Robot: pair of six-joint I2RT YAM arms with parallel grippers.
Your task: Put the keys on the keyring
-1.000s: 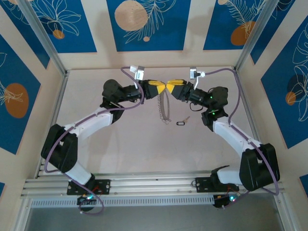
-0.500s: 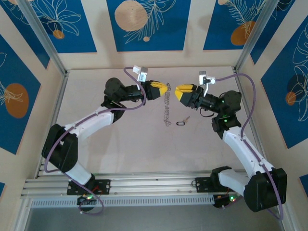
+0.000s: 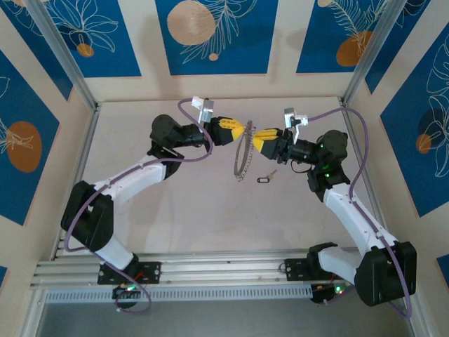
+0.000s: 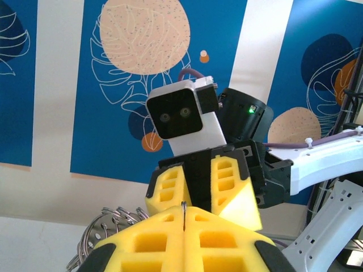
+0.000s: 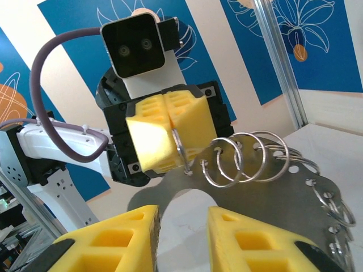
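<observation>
In the centre of the top view, the left gripper (image 3: 244,129) is clamped on the hanging keyring (image 3: 242,160). The right gripper (image 3: 255,138) has its jaws apart.

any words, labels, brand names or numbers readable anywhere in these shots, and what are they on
No readable text in any view.
Wall panels: blue leaf and circle patterns, no words.
Key: the black tag is too small to tell whether anything is printed on it.
Keyring: bare silvery metal, no marking seen.
</observation>
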